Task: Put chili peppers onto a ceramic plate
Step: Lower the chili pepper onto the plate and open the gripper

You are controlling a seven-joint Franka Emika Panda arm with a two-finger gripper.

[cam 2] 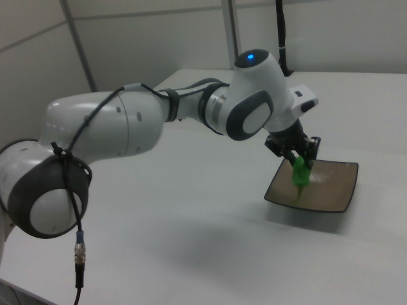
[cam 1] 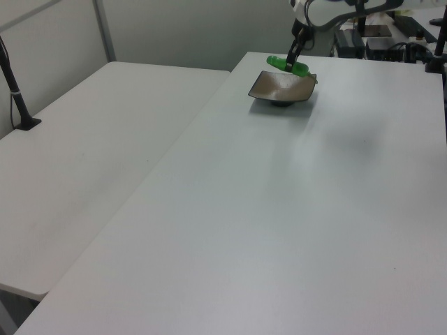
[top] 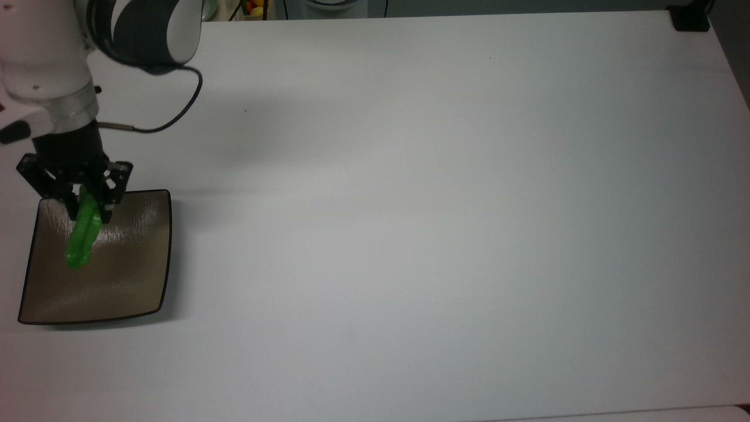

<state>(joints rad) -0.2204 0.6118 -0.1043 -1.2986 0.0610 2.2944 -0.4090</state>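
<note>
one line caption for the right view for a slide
Black gripper holds a green chili pepper above the square brown plate.

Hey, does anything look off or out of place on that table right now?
Nothing stands out. The tool holds the green pepper over the brown plate, pepper pointing across the plate. The plate sits flat and unbroken on the white table, with no spills.

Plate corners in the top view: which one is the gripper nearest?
The corner at the top view's upper left of the ceramic plate. The gripper holds the chili pepper right beside it; the other three corners lie farther away.
</note>
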